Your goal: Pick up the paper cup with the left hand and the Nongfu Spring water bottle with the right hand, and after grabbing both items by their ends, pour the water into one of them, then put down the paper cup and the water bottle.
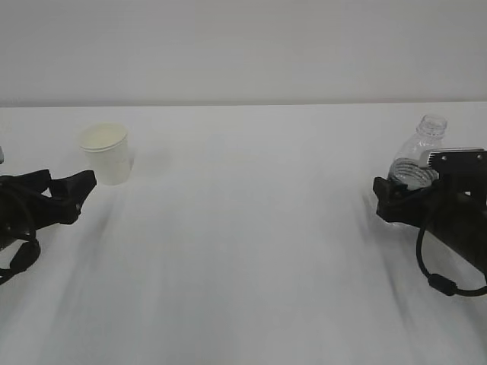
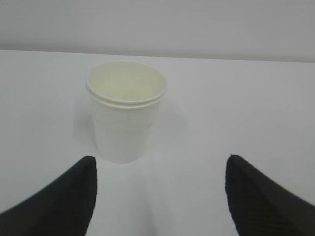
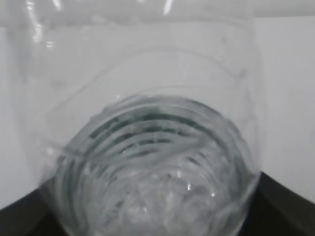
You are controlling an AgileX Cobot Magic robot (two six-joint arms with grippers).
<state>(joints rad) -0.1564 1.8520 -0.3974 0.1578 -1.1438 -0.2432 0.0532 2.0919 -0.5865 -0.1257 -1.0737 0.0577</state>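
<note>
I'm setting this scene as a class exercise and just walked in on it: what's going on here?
A two-armed robot works at a white table. The left hand is open just short of an upright white paper cup, not touching it. The right hand is at the lower part of a clear, uncapped water bottle; its wrist view shows the bottle filling the space between the fingers, but whether they have closed on it cannot be told. The cup looks empty, so nothing seems poured yet.
</note>
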